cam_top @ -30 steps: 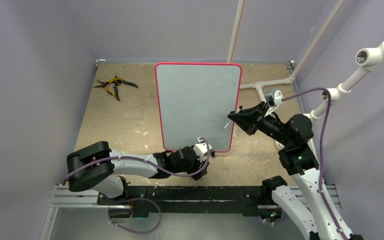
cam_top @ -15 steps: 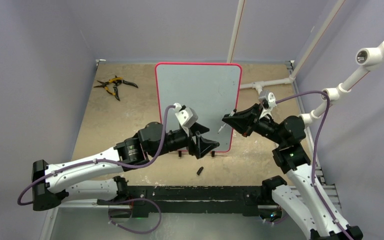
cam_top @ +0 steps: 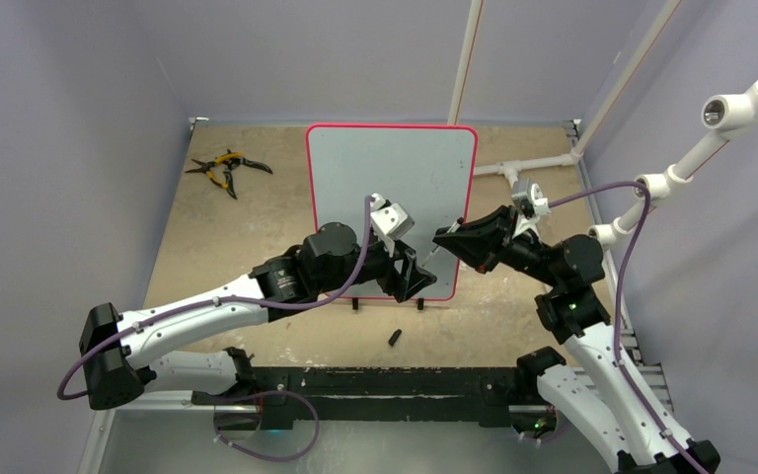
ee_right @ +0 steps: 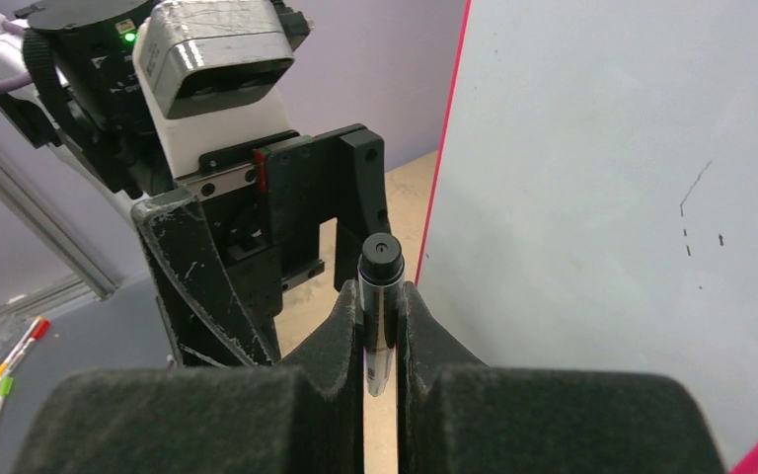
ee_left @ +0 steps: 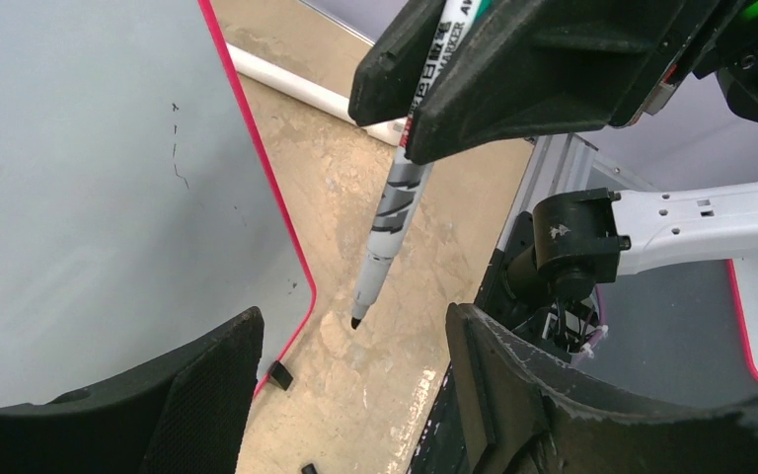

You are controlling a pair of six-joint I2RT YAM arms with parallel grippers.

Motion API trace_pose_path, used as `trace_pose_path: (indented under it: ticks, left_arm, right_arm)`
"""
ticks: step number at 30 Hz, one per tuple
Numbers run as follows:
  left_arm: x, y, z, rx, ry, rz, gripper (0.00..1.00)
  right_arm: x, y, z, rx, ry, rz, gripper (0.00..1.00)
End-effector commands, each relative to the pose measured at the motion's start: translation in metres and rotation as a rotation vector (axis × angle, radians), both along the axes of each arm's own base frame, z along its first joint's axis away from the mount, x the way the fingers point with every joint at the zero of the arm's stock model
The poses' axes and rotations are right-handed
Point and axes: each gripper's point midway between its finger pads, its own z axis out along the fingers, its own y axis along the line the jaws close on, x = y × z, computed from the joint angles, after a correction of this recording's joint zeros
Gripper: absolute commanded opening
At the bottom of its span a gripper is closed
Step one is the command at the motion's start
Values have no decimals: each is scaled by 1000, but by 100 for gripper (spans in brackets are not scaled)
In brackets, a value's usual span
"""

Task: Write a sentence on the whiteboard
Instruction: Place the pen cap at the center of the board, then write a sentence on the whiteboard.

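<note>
Tan, scuffed table (cam_top: 237,247) boxed in by pale lavender walls (cam_top: 59,99), and the whiteboard (cam_top: 375,188) stands upright about in the middle of it on small black feet (cam_top: 355,303). It has a grey-white face, a thin red-pink rim and rounded corners.

Writing-wise, all I can make out on the whiteboard is a few short thin black marks (ee_right: 696,188) toward its right side, nothing readable.

The right gripper (ee_right: 379,306) is at the whiteboard's lower right corner, fingers squeezed onto a marker (ee_left: 395,197). The marker is tilted, dark tip pointing down. The tip hangs in front of the whiteboard just inside its right rim, not touching the board.

The left gripper (cam_top: 415,279) sits in front of the whiteboard's lower right part, fingers spread wide with nothing in them. From its wrist camera the marker tip shows in the gap between the two fingers, clear of both.

Other bits: a small black piece (cam_top: 395,338) lies on the table in front of the whiteboard, yellow-handled pliers (cam_top: 225,168) lie off to the whiteboard's left near the back wall, and white pipes (cam_top: 523,166) run along the table to the whiteboard's right.
</note>
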Motion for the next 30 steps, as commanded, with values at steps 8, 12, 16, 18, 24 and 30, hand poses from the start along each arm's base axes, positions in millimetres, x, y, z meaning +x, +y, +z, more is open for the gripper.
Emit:
trace_pose_path:
  ticks: [8,12,16,18,24,30]
  left_arm:
    - [-3,-3,42,-115,-44,-93,67]
    - [-4,-8,48,-138,-55,-122,66]
    - [-4,-9,50,-144,-76,-138,50]
    - [-5,-10,50,-147,-79,-154,43]
    - [1,-16,38,-131,-66,-144,43]
    - [-2,-17,29,-126,-73,-175,11]
  right_arm:
    - [-12,12,4,10,-3,105,0]
    - [-13,14,-1,3,16,119,0]
    - [-15,16,-5,-1,35,138,0]
    - [-15,16,-7,-3,42,145,0]
    - [-21,19,-10,6,52,190,0]
    - [-25,19,-13,8,75,199,0]
